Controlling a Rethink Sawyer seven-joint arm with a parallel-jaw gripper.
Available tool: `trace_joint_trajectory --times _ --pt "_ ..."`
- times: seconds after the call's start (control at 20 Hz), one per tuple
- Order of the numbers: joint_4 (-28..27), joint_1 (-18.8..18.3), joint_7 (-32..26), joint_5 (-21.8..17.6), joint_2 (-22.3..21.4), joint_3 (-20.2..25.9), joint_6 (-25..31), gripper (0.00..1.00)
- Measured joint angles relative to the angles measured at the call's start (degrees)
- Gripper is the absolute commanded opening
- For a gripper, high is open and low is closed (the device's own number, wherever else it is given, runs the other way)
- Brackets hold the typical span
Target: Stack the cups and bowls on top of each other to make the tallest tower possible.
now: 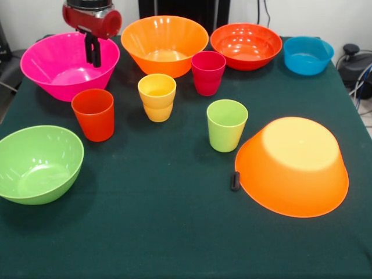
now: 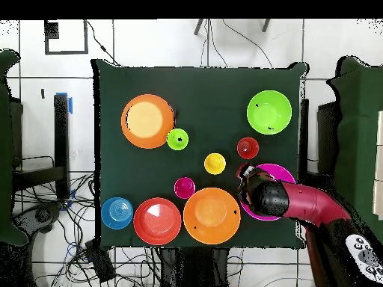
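Note:
My gripper [image 1: 93, 60] hangs over the inside of the large pink bowl [image 1: 55, 70], shut and holding nothing. In the overhead view the gripper [image 2: 244, 173] and arm cover most of the pink bowl [image 2: 284, 173]. The orange-red cup [image 1: 93, 114], yellow cup [image 1: 157, 97], crimson cup [image 1: 208, 72] and lime green cup [image 1: 226, 125] stand upright and apart in the middle. One large orange bowl [image 1: 164, 43] stands upright at the back. The other orange bowl [image 1: 293, 165] lies upside down. The red-orange bowl [image 1: 246, 45], blue bowl [image 1: 308, 55] and lime green bowl [image 1: 38, 164] are upright.
A small black object [image 1: 235, 181] lies against the upside-down orange bowl's rim. The table has a dark green cloth [image 1: 163, 232]. Cables and equipment [image 1: 354, 64] sit off the table's edge.

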Motion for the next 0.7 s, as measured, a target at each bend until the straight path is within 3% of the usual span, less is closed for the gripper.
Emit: trace_joint_trajectory --times 0.7 --pt "-6.4 0.6 0.0 0.5 0.5 2.5 3.0 0.0"
